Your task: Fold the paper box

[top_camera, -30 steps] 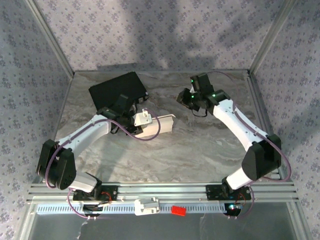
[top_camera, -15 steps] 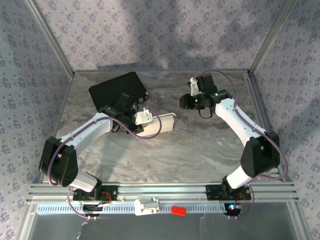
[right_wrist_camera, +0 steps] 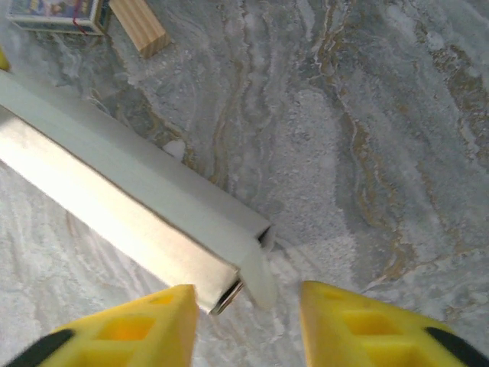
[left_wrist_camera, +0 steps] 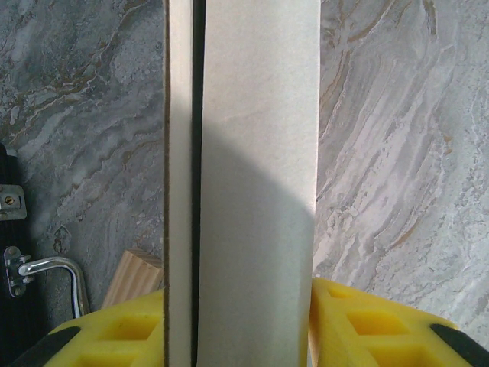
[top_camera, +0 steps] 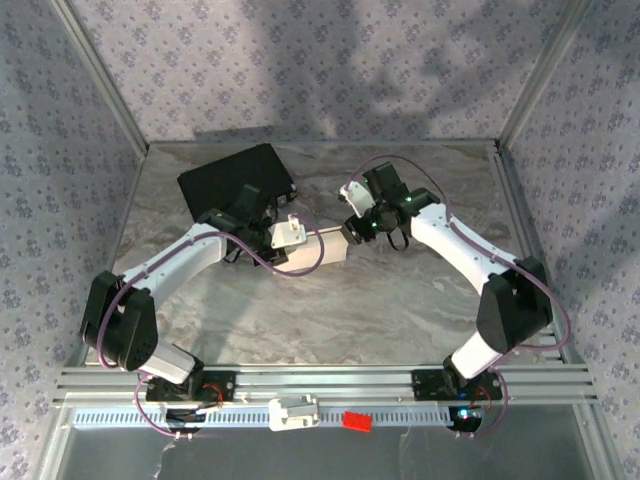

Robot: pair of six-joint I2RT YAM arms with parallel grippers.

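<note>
The paper box point(top_camera: 328, 250) is a long white sleeve held off the marble table. My left gripper point(top_camera: 287, 238) is shut on its left part. In the left wrist view the box point(left_wrist_camera: 260, 153) runs straight up from between the yellow fingers point(left_wrist_camera: 359, 321), with a narrow flap edge point(left_wrist_camera: 179, 153) along its left side. My right gripper point(top_camera: 350, 226) is at the box's right end. In the right wrist view that gripper point(right_wrist_camera: 248, 310) is open, and the box's open end with a loose flap point(right_wrist_camera: 258, 271) lies just ahead of its fingers, nearer the left one.
A black case point(top_camera: 235, 178) lies at the back left, close behind my left arm. A small wooden block point(right_wrist_camera: 137, 27) and a tiny printed card point(right_wrist_camera: 53, 15) lie on the table point(top_camera: 400, 290) beyond the box. Metal frame rails point(top_camera: 320, 380) border the near edge.
My right arm has swung left from the back of the table to the box's right end, and its jaws have spread wider. My left gripper holds the box as before.
</note>
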